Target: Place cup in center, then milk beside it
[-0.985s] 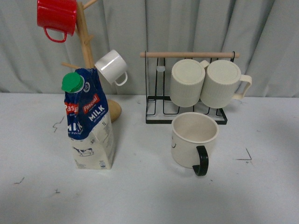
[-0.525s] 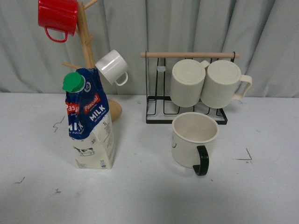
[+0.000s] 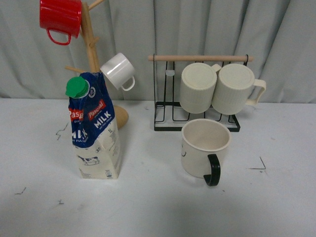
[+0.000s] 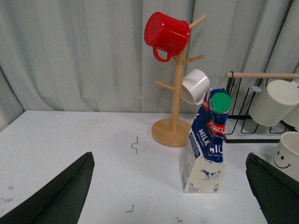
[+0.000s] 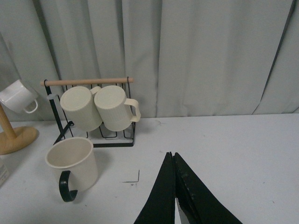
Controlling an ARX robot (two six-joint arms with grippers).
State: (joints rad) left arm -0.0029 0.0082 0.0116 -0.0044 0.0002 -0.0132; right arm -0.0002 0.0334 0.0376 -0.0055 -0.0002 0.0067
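Observation:
The cup (image 3: 204, 148), a cream-white mug with a black handle and a smiley face, stands upright on the table in front of the black rack. It also shows in the right wrist view (image 5: 73, 163) and at the edge of the left wrist view (image 4: 288, 155). The milk (image 3: 94, 129), a blue-and-white carton with a green cap, stands upright left of the cup and in the left wrist view (image 4: 206, 144). My left gripper (image 4: 173, 186) is open and empty, short of the milk. My right gripper (image 5: 173, 156) is shut and empty, to the cup's right. Neither gripper shows in the front view.
A wooden mug tree (image 3: 91, 54) behind the milk carries a red mug (image 3: 60, 19) and a small white cup (image 3: 118, 71). A black wire rack (image 3: 197, 98) with a wooden bar holds two ribbed cream mugs (image 3: 217, 88). A grey curtain hangs behind the white table (image 3: 158, 207).

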